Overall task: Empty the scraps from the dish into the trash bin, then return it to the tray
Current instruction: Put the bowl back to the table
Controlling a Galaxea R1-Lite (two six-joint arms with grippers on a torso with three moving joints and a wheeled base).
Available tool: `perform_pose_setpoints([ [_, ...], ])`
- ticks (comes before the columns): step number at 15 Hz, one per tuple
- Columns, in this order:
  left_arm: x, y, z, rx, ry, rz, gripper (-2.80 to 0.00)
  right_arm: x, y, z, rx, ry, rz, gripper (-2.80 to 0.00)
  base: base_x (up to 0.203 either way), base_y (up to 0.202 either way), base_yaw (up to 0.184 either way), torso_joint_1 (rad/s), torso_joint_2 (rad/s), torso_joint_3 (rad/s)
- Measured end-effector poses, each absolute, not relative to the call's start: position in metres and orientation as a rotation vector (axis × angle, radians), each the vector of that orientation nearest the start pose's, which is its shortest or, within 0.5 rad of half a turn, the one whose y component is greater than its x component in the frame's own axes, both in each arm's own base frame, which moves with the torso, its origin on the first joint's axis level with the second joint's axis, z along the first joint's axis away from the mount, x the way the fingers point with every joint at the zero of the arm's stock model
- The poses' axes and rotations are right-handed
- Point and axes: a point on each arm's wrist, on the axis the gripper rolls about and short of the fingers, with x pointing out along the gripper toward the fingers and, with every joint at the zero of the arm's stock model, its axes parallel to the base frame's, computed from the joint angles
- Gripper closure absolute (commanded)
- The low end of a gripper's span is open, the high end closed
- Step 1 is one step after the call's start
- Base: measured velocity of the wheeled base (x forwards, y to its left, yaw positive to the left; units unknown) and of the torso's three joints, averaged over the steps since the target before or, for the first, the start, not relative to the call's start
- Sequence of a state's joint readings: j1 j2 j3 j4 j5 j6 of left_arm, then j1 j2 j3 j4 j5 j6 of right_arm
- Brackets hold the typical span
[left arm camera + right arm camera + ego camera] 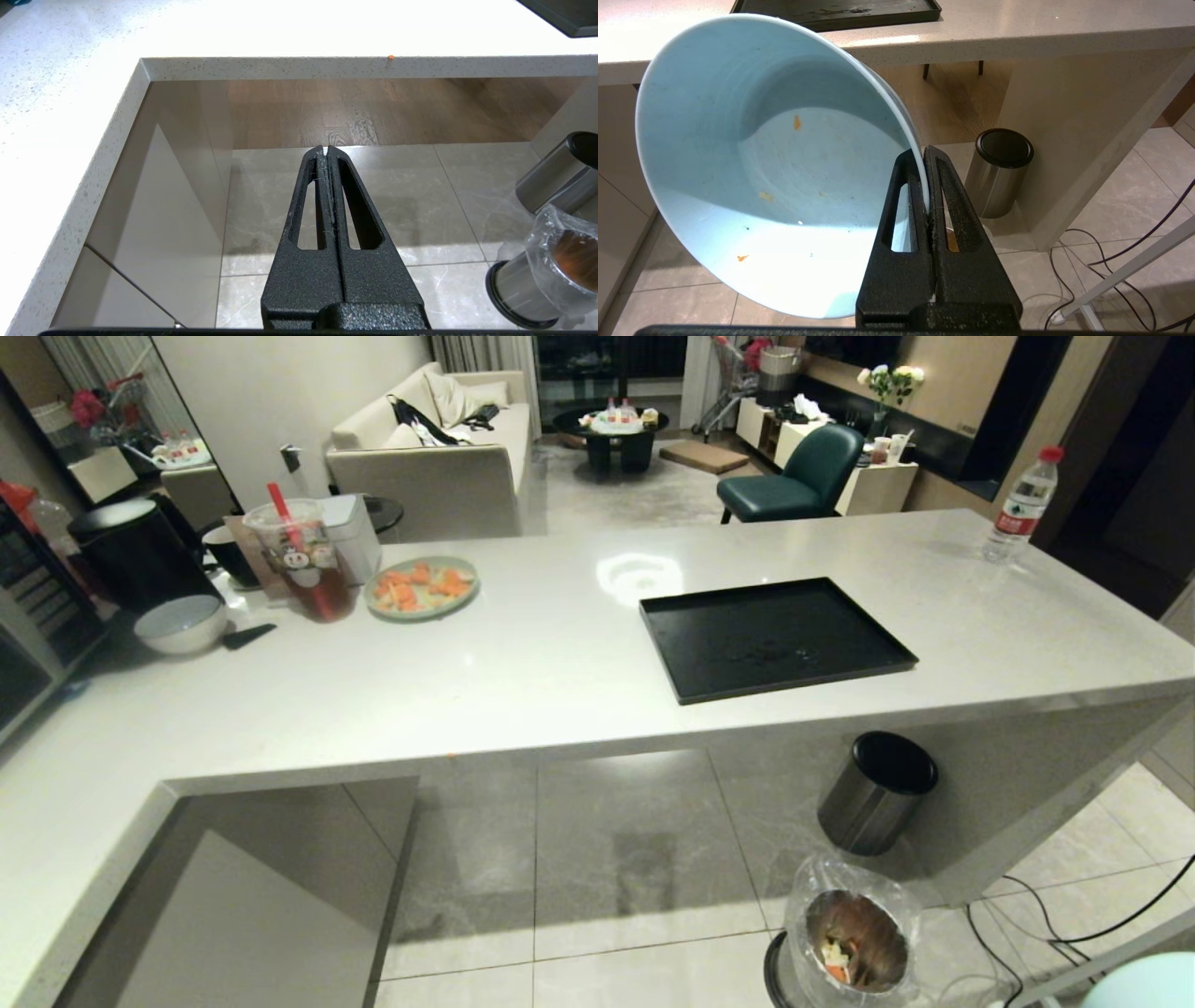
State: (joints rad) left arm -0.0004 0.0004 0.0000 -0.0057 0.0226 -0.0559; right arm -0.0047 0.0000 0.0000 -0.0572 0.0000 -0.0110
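While the right gripper pinches the rim of the light-blue dish between closed fingers, the dish hangs tilted below the counter edge, holding only a few orange and pale specks. The left gripper is closed on nothing, out over the floor tiles.

Taking the black tray as landmark: it lies bare on the white counter. On the floor below and in front of the tray, the bag-lined trash bin holds the scraps at its bottom. Between that bin and the tray, under the counter's overhang, stands a black-lidded steel cylinder. Far to the tray's left sit a green plate with orange slices, a plastic cup with a red straw and a cartoon print, a white-grey bowl and a black pot. To the tray's right, at the far corner of the counter, stands a water bottle with a red cap and red label; its writing is too small to read
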Motion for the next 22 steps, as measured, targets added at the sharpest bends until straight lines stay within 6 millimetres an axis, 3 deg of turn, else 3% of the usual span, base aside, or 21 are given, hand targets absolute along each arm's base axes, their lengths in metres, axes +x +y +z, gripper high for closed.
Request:
perform_pose_setpoints([
  [8, -0.0228, 0.0005, 0.076, -0.056, -0.006, 0.023, 0.0, -0.023, 0.0001, 0.0813, -0.011, -0.057, -0.005, 0.0, 0.016, 0.0, 0.001, 0.0, 0.0, 0.001],
  [22, -0.0228, 0.0005, 0.0761, -0.056, -0.006, 0.022, 0.0, -0.023, 0.0001, 0.0814, -0.012, -0.058, -0.005, 0.0, 0.196, 0.0, 0.001, 0.005, 0.0, 0.002],
])
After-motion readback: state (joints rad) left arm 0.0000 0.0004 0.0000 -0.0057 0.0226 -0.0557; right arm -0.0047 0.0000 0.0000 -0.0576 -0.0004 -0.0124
